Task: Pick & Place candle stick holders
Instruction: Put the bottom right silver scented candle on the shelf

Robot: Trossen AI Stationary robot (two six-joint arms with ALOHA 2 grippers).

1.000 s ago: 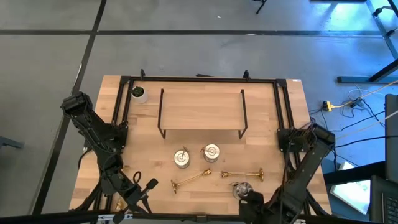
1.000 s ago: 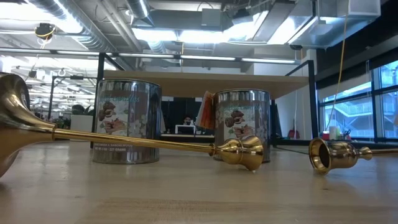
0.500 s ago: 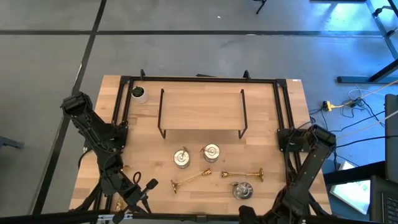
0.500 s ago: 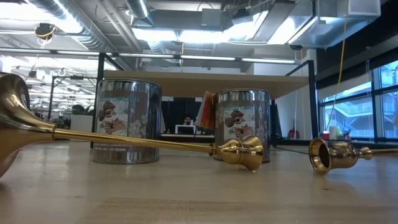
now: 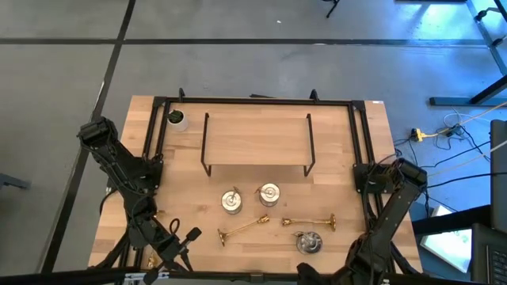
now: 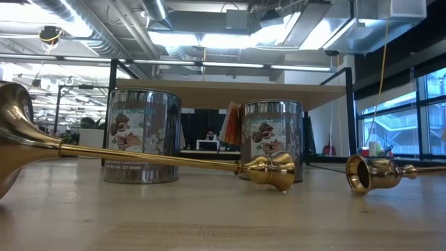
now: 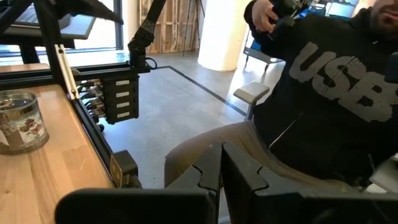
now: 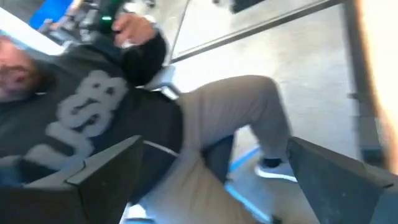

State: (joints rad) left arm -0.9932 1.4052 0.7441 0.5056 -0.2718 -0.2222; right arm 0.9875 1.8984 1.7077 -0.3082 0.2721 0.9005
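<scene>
The left arm is parked off the near edge of the tabletop (image 5: 261,134), the right arm is moving, nothing in hand: left gripper (image 7: 221,180) has its jaws clenched shut on nothing, right gripper (image 8: 211,168) has its jaws released wide, and both wrist views look out at a seated person in a dark sweatshirt (image 7: 329,81), not at the work. Your targets sit in the near half: two silvery tins (image 5: 231,201) (image 5: 269,193) side by side just in front of the black wire rack (image 5: 257,142), a third tin (image 5: 308,241) nearer the near edge toward the right. Two brass candlesticks (image 5: 243,228) (image 5: 310,222) lie flat between them; a third brass piece (image 5: 150,259) seems to sit by the left arm at the near left corner, partly hidden. The potted plant (image 5: 177,119) at the far left corner stays put. I'd judge no pick is under way. Next move: bring the right arm in over the third tin, jaws already open, descend square and close.
</scene>
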